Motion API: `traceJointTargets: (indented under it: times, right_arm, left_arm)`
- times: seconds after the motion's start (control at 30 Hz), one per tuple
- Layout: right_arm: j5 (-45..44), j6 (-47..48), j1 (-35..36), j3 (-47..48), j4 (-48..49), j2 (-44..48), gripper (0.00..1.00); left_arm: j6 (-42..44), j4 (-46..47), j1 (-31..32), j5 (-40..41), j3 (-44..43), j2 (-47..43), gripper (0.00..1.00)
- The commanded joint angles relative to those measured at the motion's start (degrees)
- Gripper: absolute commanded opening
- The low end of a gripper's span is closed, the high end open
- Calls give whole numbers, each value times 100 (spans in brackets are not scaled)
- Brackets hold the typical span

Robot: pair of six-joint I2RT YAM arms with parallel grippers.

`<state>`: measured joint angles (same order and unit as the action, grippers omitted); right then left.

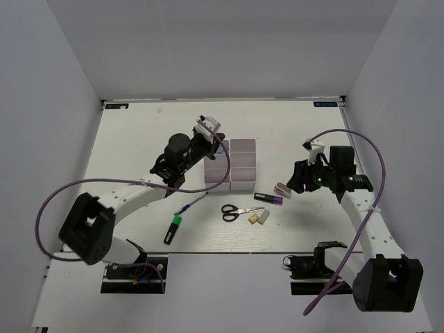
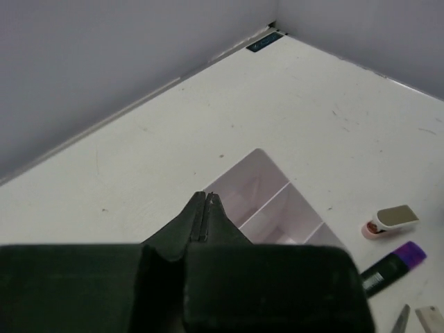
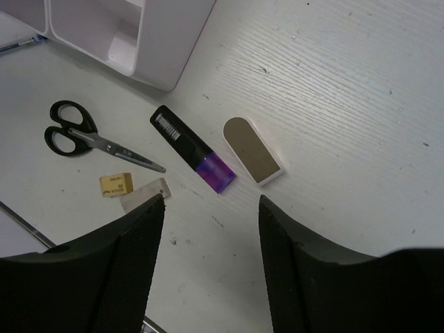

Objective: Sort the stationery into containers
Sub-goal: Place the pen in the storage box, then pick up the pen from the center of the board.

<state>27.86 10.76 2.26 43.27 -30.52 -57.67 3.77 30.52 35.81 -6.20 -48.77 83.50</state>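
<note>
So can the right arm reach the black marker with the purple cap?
Probably yes: the open right claw hangs above the black marker with the purple cap, nothing between. The rounded pinkish-white clip lies close beside it, so a finger could nudge that.

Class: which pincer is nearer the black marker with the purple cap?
Right. The right pincer hangs open close by the black marker with the purple cap; the left pincer, shut, is over the white translucent bins.
</note>
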Motion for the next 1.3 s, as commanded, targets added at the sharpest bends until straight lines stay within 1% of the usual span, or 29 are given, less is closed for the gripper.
traceJointTargets:
  times: [0.0, 0.03, 0.1, 0.17, 0.2, 0.23, 0.27, 0.3, 0.4, 0.43, 0.53, 0.57, 0.6, 0.63, 0.67, 0.73, 0.87, 0.93, 1.03, 1.13, 1.27]
  right_arm:
    - [141, 110, -15, 77, -59, -25, 59]
    - [150, 119, -7, 68, -68, -34, 59]
    - [158, 110, -24, 68, -50, -43, 55]
    - [185, 128, -7, 68, -50, -69, 55]
    - [202, 128, 2, 51, -50, -60, 54]
    - [220, 119, -6, 59, -68, -69, 54]
    - [220, 128, -6, 59, -42, -78, 54]
    - [220, 128, -6, 59, -50, -86, 54]
    - [212, 128, -15, 50, -50, -87, 54]
    - [220, 128, -7, 33, -42, -104, 54]
    - [194, 136, -15, 24, -7, -69, 54]
    - [194, 154, -7, -2, 2, -69, 54]
    - [203, 163, -6, -2, 29, -86, 54]
    - [203, 180, -6, -20, 20, -87, 54]
    - [203, 180, 2, -20, 37, -95, 54]
    - [203, 189, -6, -20, 38, -122, 54]
    - [203, 189, -15, 6, 20, -157, 55]
    - [203, 189, -7, 15, 11, -166, 55]
    - [176, 189, -7, 6, 11, -122, 55]
    - [211, 180, -24, 15, 3, -113, 56]
    - [203, 207, -15, 33, -24, -95, 56]
  left_arm:
    - [19, -1037, 197, 152, -18, -999, 0]
    - [10, -1544, 224, 215, -18, -1116, 0]
    - [36, -2337, 303, 277, 87, -1554, 0]
    - [71, -2751, 330, 382, 297, -1758, 0]
    - [97, -3006, 330, 426, 342, -2072, 0]
    - [71, -3034, 330, 513, 455, -2162, 0]
    - [54, -3331, 321, 549, 517, -2259, 0]
    - [54, -3394, 330, 584, 692, -2538, 0]
    - [-112, -3657, 330, 593, 991, -2908, 0]
    - [-122, -3711, 330, 593, 1027, -2971, 0]
    - [-157, -4289, 321, 523, 1168, -3138, 0]
    - [-157, -4405, 330, 497, 1203, -3165, 3]
    - [-123, -4562, 330, 418, 1238, -3182, 9]
    - [-96, -4712, 330, 357, 1265, -3174, 34]
    - [-26, -4757, 321, 199, 1352, -3165, 44]
    - [159, -4775, 330, -73, 1580, -3087, 55]
    - [589, -4661, 339, -250, 1661, -2586, 56]
    - [852, -4652, 339, -250, 1565, -2139, 55]
    - [1046, -4399, 321, -101, 1494, -1725, 53]
    - [1152, -4239, 251, -22, 1441, -1330, 52]
    - [1082, -4230, 128, 4, 1283, -881, 51]
